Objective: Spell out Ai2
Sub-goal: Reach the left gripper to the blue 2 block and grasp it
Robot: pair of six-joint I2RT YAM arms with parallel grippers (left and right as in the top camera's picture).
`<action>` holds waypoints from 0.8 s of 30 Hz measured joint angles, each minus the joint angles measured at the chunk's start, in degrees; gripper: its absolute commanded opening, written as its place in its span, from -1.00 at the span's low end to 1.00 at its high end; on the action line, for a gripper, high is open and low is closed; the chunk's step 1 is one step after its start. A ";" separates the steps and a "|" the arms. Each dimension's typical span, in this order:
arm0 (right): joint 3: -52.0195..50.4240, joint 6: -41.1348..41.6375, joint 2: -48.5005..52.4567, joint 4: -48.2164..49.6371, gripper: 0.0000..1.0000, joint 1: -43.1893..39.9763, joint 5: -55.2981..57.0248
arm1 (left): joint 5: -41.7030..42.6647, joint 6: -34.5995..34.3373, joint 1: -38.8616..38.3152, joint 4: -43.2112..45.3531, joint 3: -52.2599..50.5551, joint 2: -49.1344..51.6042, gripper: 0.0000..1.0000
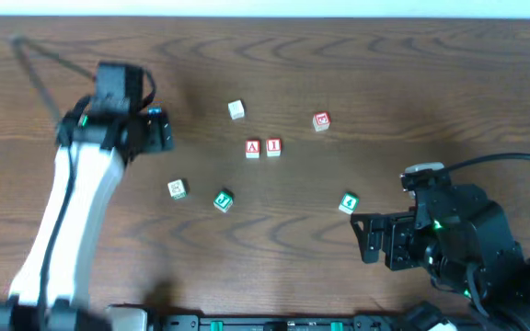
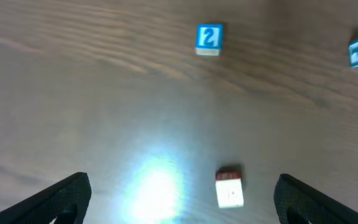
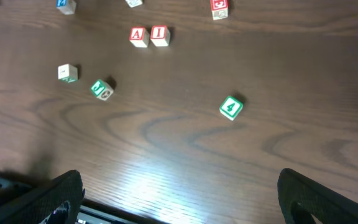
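My left hand (image 2: 182, 186) is spread wide, the little blue-faced wooden "2" cube (image 2: 208, 38) sits well ahead of it, and it looks light, rigid, smooth-sided, so I'd pinch opposite flat faces.

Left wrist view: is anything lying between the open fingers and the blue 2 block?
Yes. A small red-topped block sits on the table just ahead of the left gripper, inside the span of its open fingers and slightly right of the straight line to the 2 block. Past it, only bare wood.
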 measured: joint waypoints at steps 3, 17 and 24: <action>0.00 -0.07 0.00 0.07 0.98 0.00 -0.13 | 1.14 2.54 0.15 0.98 4.26 8.33 0.90; 0.00 -0.07 0.00 2.25 0.99 0.00 -0.13 | 17.09 7.87 11.28 17.03 11.23 26.62 0.93; 0.00 -0.07 0.00 2.27 0.98 0.00 -0.13 | 17.16 12.22 8.79 18.40 11.37 30.18 0.93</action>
